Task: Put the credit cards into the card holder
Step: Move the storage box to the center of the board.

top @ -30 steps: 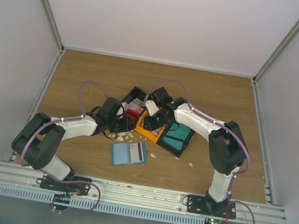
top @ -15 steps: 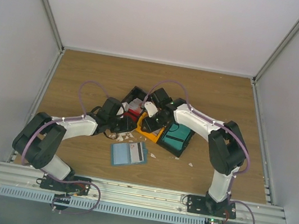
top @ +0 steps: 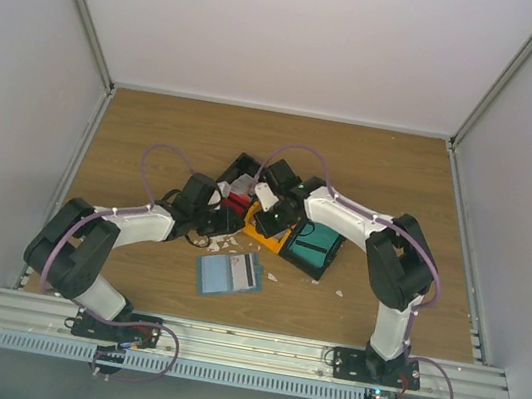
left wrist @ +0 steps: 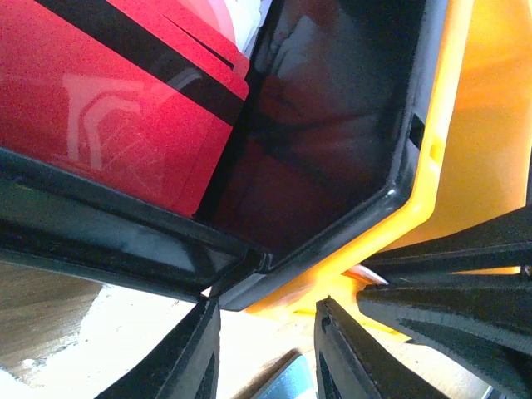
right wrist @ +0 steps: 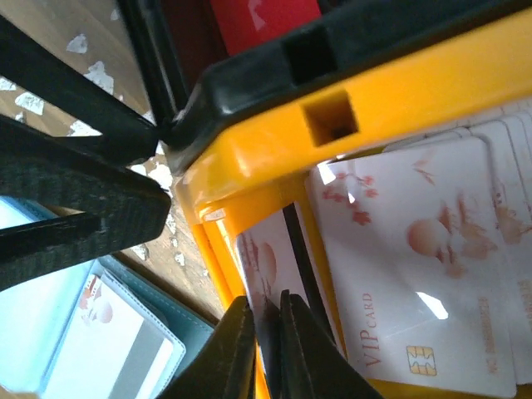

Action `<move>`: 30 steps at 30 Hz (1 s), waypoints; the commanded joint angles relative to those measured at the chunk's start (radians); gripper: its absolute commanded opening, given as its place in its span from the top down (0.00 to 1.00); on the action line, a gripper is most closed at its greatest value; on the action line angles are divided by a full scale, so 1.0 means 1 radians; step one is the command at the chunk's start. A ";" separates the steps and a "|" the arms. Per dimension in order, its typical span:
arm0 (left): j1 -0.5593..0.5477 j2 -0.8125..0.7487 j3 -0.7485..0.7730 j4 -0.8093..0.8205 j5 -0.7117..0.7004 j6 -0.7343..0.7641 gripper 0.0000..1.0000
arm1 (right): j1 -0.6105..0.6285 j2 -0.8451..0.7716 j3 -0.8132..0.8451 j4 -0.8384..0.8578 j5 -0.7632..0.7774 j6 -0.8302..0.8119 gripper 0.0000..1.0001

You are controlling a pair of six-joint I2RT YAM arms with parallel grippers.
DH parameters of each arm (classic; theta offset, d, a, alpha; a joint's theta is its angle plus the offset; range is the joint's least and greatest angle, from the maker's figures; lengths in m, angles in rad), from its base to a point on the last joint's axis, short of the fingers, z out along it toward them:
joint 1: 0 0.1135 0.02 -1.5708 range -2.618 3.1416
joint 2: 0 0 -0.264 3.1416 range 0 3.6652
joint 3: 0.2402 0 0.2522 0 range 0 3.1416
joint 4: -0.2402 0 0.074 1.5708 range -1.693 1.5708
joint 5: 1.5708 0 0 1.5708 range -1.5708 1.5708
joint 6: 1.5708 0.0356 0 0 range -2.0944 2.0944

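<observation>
From above, a brown wooden worktop (top: 155,131) carries a flat dusty-blue rectangular card holder (top: 222,275), lying open near the front between the two arms with a pale card showing in its right pocket. Just behind it sit a row of plastic bins: a black bin (top: 241,168) with red inside, an orange bin (top: 256,235), and a black one holding a teal block (top: 314,247). Small white scraps (top: 228,242) lie between the bins and the holder. The left gripper (top: 214,222) is low by the black bin's near corner; the right gripper (top: 264,222) is down in the orange bin.

In the left wrist view, the left gripper (left wrist: 266,357) is parted with nothing between its fingers, and it hangs just below the corner where the black bin meets the orange one. Red cards (left wrist: 108,100) stand in the black bin.

The right wrist view shows white credit cards (right wrist: 416,266) with pink-red print lying in the orange bin. The right gripper (right wrist: 266,332) is nearly closed, pinching the edge of a white striped card (right wrist: 264,262) at the bin's wall. The card holder shows at lower left.
</observation>
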 commanded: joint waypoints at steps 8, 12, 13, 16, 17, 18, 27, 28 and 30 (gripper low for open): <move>0.001 0.055 0.032 0.095 0.064 -0.015 0.65 | 0.012 -0.112 0.007 -0.006 0.185 0.039 0.99; -0.005 0.084 0.049 0.126 0.102 -0.021 0.64 | 0.011 -0.154 0.009 0.004 0.286 0.090 1.00; -0.008 0.093 0.054 0.133 0.112 -0.019 0.64 | 0.012 -0.166 0.009 0.010 0.306 0.102 1.00; -0.015 0.121 0.082 0.153 0.140 -0.014 0.64 | 0.011 -0.214 -0.003 0.031 0.335 0.141 0.99; -0.019 0.131 0.093 0.158 0.145 -0.011 0.64 | 0.008 -0.231 -0.011 0.039 0.339 0.154 0.99; -0.022 0.142 0.105 0.163 0.149 -0.007 0.64 | 0.006 -0.247 -0.019 0.048 0.343 0.171 1.00; -0.040 0.180 0.180 0.217 0.128 -0.004 0.65 | -0.021 -0.378 -0.126 0.084 0.316 0.465 0.99; -0.043 0.167 0.170 0.224 0.113 -0.006 0.64 | -0.022 -0.385 -0.136 0.087 0.306 0.512 0.99; -0.047 0.107 0.147 0.232 0.084 -0.010 0.62 | -0.023 -0.394 -0.156 0.103 0.279 0.590 0.99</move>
